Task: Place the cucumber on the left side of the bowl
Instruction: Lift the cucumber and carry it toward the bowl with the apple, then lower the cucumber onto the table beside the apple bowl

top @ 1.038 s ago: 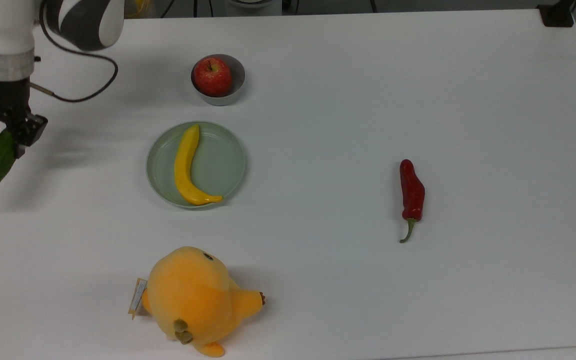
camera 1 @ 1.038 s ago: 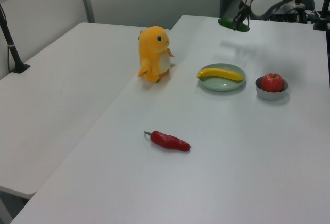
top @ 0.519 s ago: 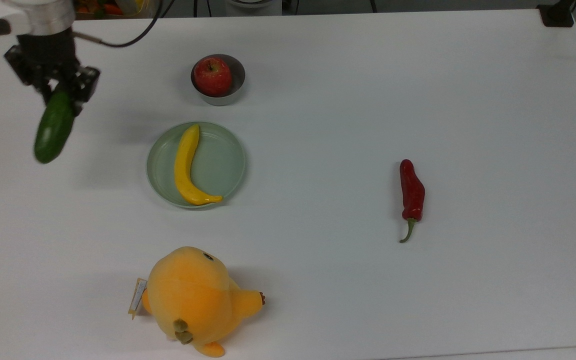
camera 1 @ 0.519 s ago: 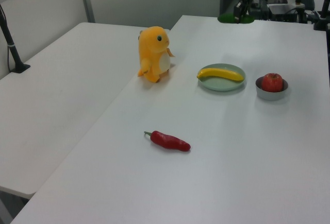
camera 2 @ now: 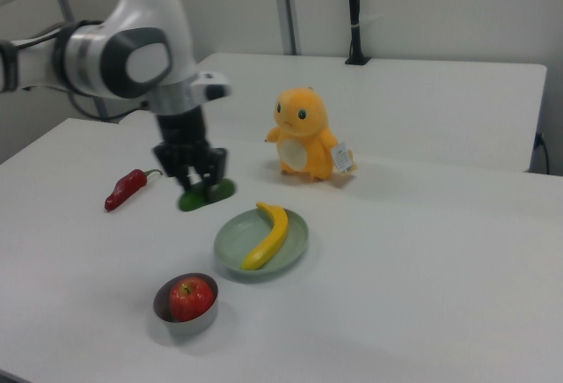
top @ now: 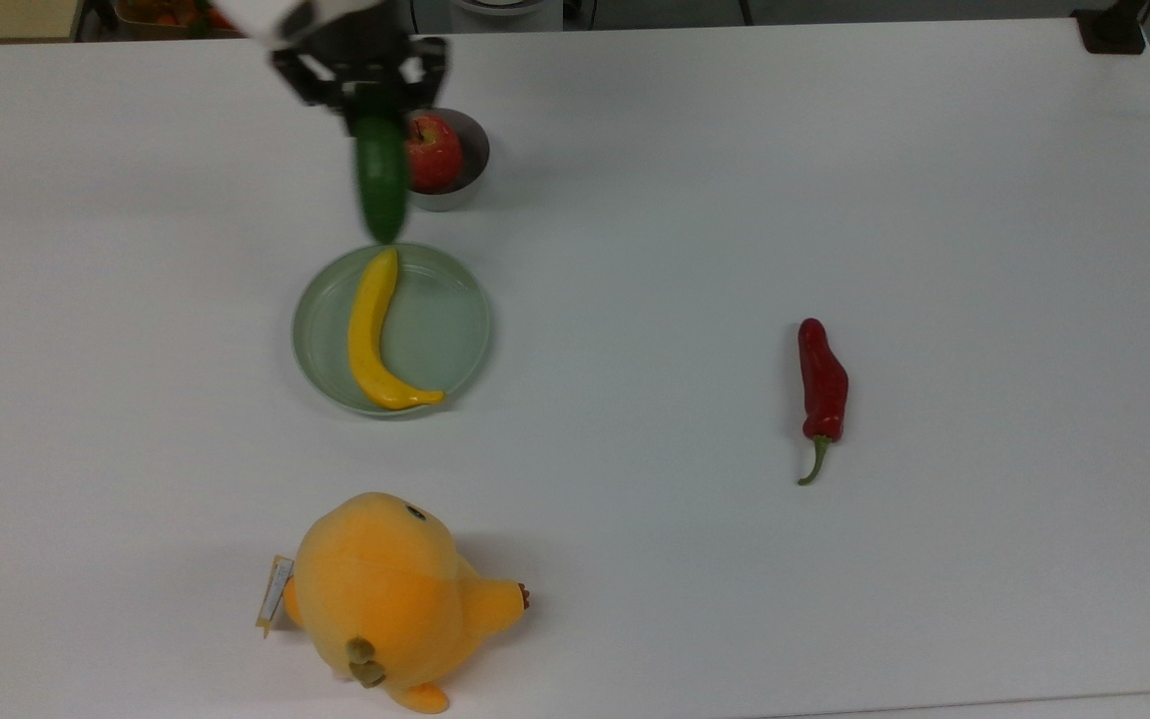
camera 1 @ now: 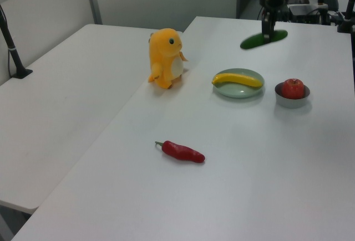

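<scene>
- The gripper (top: 367,100) is clamped around the middle of the cucumber (top: 381,185), near the top view's upper edge.
- One end of the cucumber overlaps the pale green plate (top: 455,330) rim (banana (top: 371,335) on it).
- Just beside: grey bowl (top: 470,165) holding an apple (top: 432,152).
- Chili pepper (top: 821,387) and orange plush toy (top: 390,594) lie well apart.

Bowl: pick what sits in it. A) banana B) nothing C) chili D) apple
D: a red apple sits inside the grey bowl; the banana lies on the plate, and the chili on the table.
</scene>
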